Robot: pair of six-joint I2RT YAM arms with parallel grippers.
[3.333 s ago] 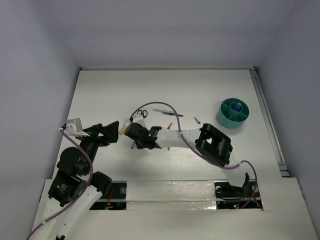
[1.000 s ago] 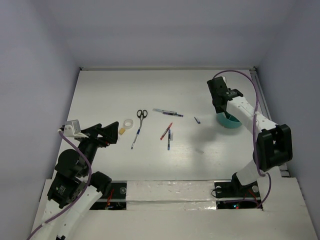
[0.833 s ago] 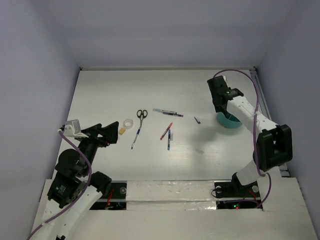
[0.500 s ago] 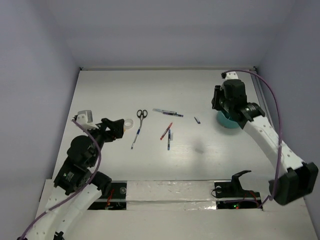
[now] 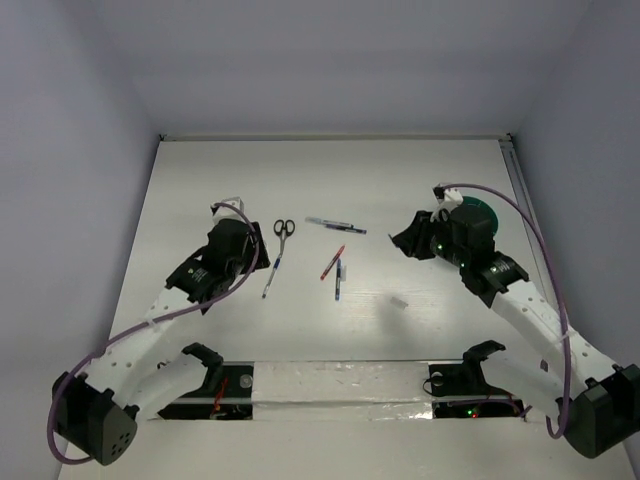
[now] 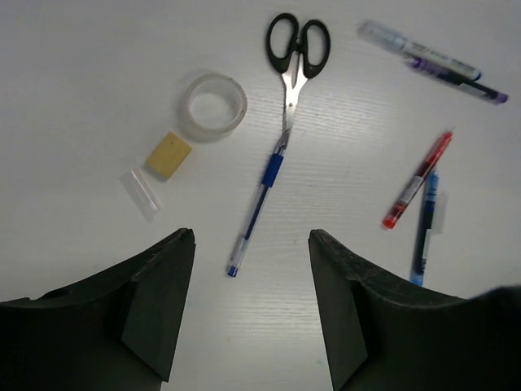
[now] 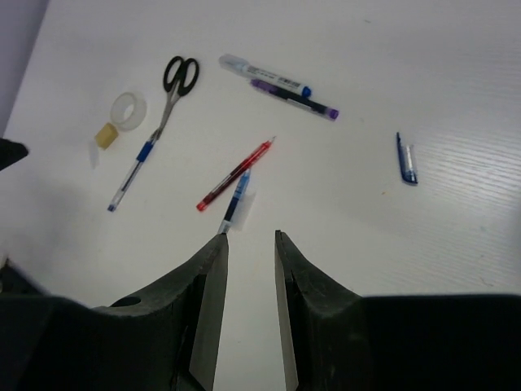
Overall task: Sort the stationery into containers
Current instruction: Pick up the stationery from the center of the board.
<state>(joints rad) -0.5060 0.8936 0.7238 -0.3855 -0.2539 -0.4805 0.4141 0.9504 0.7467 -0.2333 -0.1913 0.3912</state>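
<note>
Stationery (image 5: 332, 262) lies scattered on the desk (image 5: 300, 180), well apart from the teal tub (image 5: 488, 212) at right. The left pincer (image 6: 250, 236) hangs half-open and empty just left of the blue pen (image 6: 259, 204), likely lining up a grasp. The right pincer (image 7: 250, 236) is narrow and empty.

Black-handled scissors (image 6: 297, 61) lay shut, their tip meeting a blue pen (image 6: 259, 204). To their left sat a clear tape ring (image 6: 213, 106), a yellow eraser (image 6: 168, 155) and a clear cap (image 6: 140, 194). A red pen (image 6: 417, 179) lay just beside a second blue pen (image 6: 423, 236), with a white marker (image 6: 407, 47) and a purple pen (image 6: 460, 81) side by side farther back. A blue cap (image 7: 407, 159) lay apart. The teal tub (image 5: 492, 213) stood far right, partly hidden.
</note>
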